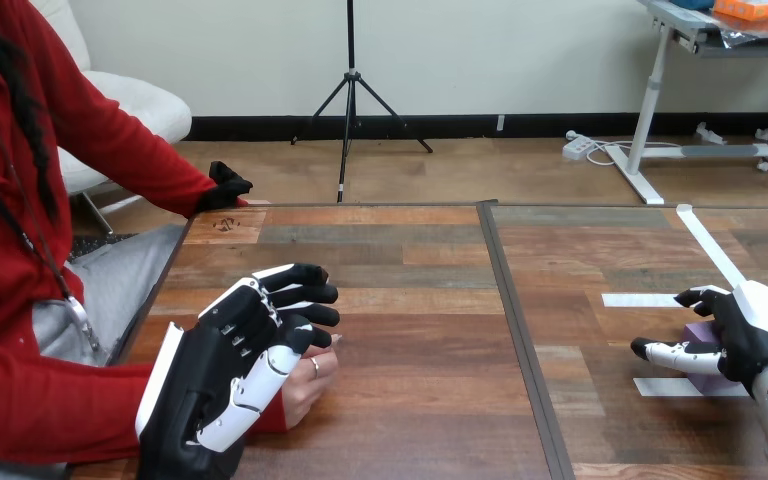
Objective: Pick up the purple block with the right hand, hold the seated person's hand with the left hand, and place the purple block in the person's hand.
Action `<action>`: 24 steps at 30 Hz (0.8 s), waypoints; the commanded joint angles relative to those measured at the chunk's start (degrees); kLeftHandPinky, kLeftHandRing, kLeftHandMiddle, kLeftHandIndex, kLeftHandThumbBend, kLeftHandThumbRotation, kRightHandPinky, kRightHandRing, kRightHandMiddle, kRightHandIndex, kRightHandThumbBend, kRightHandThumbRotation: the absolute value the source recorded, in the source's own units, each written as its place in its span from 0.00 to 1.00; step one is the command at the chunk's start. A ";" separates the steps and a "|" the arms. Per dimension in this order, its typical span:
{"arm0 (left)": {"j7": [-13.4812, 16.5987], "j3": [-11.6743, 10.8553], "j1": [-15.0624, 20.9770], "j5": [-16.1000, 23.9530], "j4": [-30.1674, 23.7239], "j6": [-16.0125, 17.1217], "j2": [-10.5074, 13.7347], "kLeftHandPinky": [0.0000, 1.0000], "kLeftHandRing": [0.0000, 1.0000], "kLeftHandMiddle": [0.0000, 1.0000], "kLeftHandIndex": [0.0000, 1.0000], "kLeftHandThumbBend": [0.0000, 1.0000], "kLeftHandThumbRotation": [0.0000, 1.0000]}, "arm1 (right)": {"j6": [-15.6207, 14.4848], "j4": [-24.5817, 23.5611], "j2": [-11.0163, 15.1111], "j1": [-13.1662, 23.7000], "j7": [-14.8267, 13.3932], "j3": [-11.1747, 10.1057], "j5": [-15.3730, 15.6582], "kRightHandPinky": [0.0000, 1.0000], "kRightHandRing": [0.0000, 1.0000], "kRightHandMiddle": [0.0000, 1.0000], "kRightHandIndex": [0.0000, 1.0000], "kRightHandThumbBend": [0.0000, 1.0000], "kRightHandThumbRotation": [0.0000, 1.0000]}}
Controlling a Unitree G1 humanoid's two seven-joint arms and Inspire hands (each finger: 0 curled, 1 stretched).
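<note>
The purple block (pixel 701 332) lies low over the table at the right, partly hidden inside my right hand (pixel 745 335). That hand's fingers curl over the block from above and its thumb lies along the block's near side. At the near left, my left hand (pixel 230 365) lies over the person's hand (pixel 308 382), turned on its side, thumb uppermost. Its thumb is curled across the person's hand and its fingers are half open. The two robot hands are far apart.
White tape strips (pixel 640 299) mark the wooden table (pixel 410 300) around my right hand. The person sits at the left side, and their other hand (pixel 226 187) rests at the table's far left corner. A dark seam (pixel 515 320) runs down the table's middle.
</note>
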State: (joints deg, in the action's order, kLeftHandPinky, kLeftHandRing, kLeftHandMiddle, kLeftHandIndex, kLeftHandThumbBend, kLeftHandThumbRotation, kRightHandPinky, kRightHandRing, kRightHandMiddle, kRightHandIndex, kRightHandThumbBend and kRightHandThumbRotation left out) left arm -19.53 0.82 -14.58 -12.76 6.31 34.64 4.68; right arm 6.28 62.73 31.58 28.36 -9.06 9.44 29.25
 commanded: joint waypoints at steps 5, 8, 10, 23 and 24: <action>-0.19 -0.61 3.13 0.06 -1.70 1.07 0.28 0.56 0.63 0.67 0.67 0.62 0.56 | -0.34 0.09 -1.29 3.55 0.37 0.43 -1.20 0.69 0.84 0.86 0.83 0.78 0.37; -0.15 -0.62 3.19 0.20 -1.68 1.16 0.32 0.56 0.63 0.67 0.67 0.62 0.56 | -0.35 -0.30 -1.25 3.46 0.41 0.36 -1.33 0.68 0.84 0.85 0.83 0.79 0.34; -0.12 -0.62 3.24 0.25 -1.66 1.21 0.30 0.56 0.62 0.67 0.67 0.62 0.57 | -0.44 -0.65 -1.20 3.40 0.52 0.37 -1.36 0.67 0.84 0.85 0.83 0.79 0.32; -0.52 -0.64 3.63 -0.25 -1.37 1.22 0.26 0.56 0.62 0.67 0.67 0.62 0.56 | -0.38 -1.27 -0.91 3.38 1.15 0.30 -1.96 0.67 0.83 0.85 0.82 0.81 0.21; -0.50 -0.64 3.61 -0.20 -1.42 1.19 0.26 0.56 0.62 0.67 0.67 0.61 0.56 | -0.28 -1.24 -0.88 3.37 1.11 0.32 -2.04 0.67 0.83 0.84 0.82 0.81 0.20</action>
State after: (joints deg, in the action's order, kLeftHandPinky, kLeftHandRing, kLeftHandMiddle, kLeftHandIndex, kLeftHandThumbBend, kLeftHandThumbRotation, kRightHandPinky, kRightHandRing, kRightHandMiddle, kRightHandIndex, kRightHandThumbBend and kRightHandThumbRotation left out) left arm -19.79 0.81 -14.58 -12.90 6.31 34.64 4.68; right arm 5.79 62.36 31.58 28.53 -8.60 9.35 27.91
